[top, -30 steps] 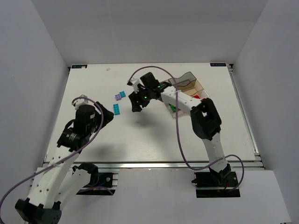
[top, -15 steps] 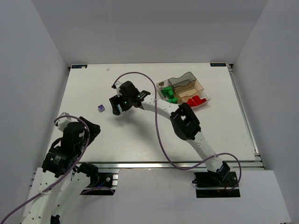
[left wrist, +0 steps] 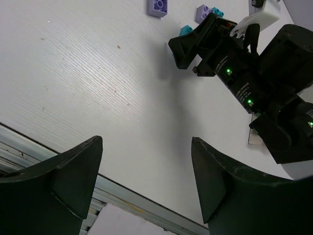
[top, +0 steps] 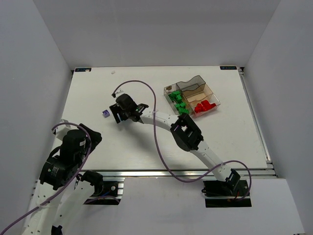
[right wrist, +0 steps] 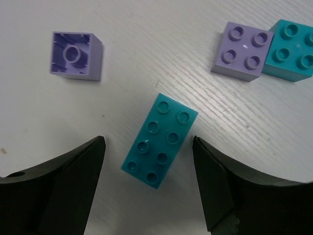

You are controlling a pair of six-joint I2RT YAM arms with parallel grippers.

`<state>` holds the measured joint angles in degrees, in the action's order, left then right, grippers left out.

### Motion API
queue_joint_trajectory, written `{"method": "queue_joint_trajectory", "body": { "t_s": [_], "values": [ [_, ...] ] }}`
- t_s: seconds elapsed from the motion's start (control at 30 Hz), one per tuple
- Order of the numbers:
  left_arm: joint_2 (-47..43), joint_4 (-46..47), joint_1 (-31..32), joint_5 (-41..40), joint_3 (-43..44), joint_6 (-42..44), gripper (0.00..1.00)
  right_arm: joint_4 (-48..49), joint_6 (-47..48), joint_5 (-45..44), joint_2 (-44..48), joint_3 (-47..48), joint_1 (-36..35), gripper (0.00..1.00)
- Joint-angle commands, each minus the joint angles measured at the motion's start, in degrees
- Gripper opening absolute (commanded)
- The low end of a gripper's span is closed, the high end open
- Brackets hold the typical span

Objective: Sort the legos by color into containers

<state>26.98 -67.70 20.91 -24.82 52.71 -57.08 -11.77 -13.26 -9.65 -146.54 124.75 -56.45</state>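
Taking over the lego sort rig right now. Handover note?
Left gripper: open, empty, near the table's front edge.
Right gripper: open above the cyan 2x4 brick, not gripping it.
Done: green bricks and red bricks lie in separate compartments of the tray.
Left: that cyan brick, an upturned purple brick, and a stud-up purple brick beside a second cyan brick, all loose on the table.
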Motion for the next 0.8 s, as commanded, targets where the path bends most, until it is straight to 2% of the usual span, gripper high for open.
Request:
{"method": "queue_joint_trajectory", "body": {
  "t_s": [0.0, 0.13, 0.17, 0.23, 0.3, 0.4, 0.43, 0.47, 0.5, 0.53, 0.57, 0.67, 0.7, 0.77],
  "values": [
    [-1.58, -2.09, 0.28, -2.69, 1.70, -0.75, 0.83, 2.19, -0.19, -5.03, -0.50, 0.50, 0.46, 0.75],
    [-2.28, -0.86, 0.28, -3.04, 0.64, -0.84, 0.83, 2.54, 0.77, -3.89, 0.73, -2.05, 0.64, 0.60],
    [-2.02, 0.02, 0.28, -2.96, 0.29, -0.84, 0.83, 2.80, 1.56, -3.54, 0.99, -2.23, 1.07, 0.51],
    [-1.58, 0.99, 0.28, -2.60, -0.49, -0.67, 0.83, 3.68, 2.70, -1.44, 2.31, -3.54, 1.16, 0.42],
    [-0.71, 2.13, 0.28, -2.17, -0.94, -0.58, 0.83, 4.47, 5.16, 1.90, 5.10, -4.68, 2.13, 0.25],
    [-0.35, 4.68, 0.28, -1.64, -2.87, -0.49, 0.83, 8.42, 10.25, 18.56, 12.74, -10.91, 4.66, 0.15],
    [-0.35, 5.82, 0.28, -1.03, -3.57, -0.40, 0.83, 9.91, 11.66, 29.66, 15.12, -16.15, 6.42, 0.13],
    [-0.26, 7.65, 0.28, -0.59, -5.14, -0.40, 0.83, 11.06, 12.63, 34.47, 20.28, -18.81, 7.48, 0.03],
    [-0.09, 8.63, 0.28, -0.06, -5.94, -0.49, 0.83, 15.68, 12.99, 39.22, 23.20, -21.36, 10.80, 0.00],
    [0.26, 10.03, 0.28, 0.90, -6.82, -0.49, 0.83, 16.86, 15.25, 45.97, 25.40, -25.48, 11.87, 0.00],
    [0.61, 12.13, 0.28, 1.52, -8.48, -0.49, 0.83, 16.95, 15.89, 48.12, 29.25, -26.65, 13.10, 0.00],
    [3.16, 16.44, 0.28, 3.72, -11.12, -0.23, 0.83, 13.80, 18.96, 51.74, 34.89, -30.25, 19.61, 0.00],
    [4.82, 17.42, 0.28, 4.16, -11.57, -0.14, 0.83, 9.70, 20.45, 52.36, 36.14, -30.87, 22.66, 0.00],
    [6.50, 20.57, -0.25, 5.65, -12.62, 0.39, 0.83, 4.77, 29.04, 53.77, 39.12, -31.93, 28.03, 0.00]
  ]
}}
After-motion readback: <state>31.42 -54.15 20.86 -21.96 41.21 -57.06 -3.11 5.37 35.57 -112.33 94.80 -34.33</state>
